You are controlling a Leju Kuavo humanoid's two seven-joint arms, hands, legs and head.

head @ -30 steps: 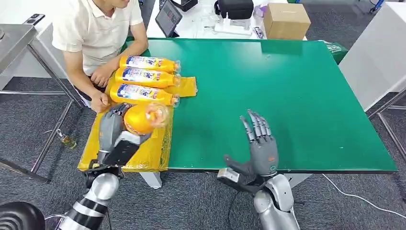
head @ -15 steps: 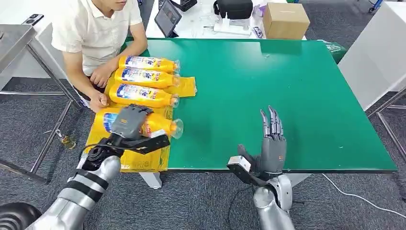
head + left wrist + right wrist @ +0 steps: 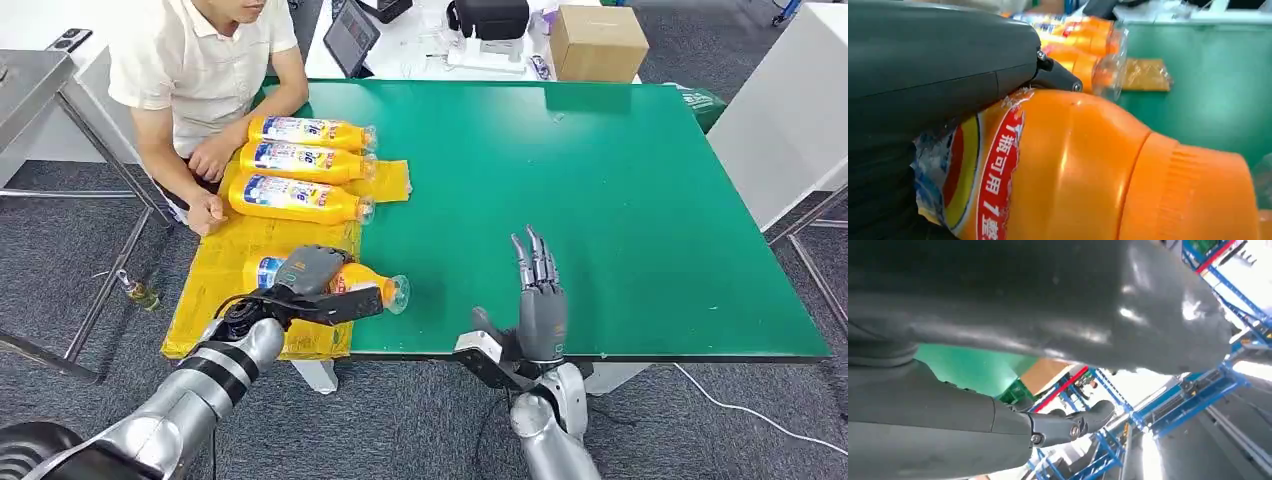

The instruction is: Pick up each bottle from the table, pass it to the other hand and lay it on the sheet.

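1. Head view: your left hand (image 3: 312,270) grips the fourth bottle (image 3: 345,283), lying on its side at the yellow sheet (image 3: 232,262)'s near edge, cap over the green table (image 3: 600,190). Three bottles (image 3: 300,160) already lie in a row on the sheet beside a person (image 3: 200,70). Your right hand (image 3: 537,300) is empty, fingers straight up.
2. Left wrist view: fingers (image 3: 938,65) clamp the orange body; release looks like what's left.
3. Right wrist view: the hand holds nothing.

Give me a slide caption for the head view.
Left hand lays the fourth orange bottle on the yellow sheet; right hand open.
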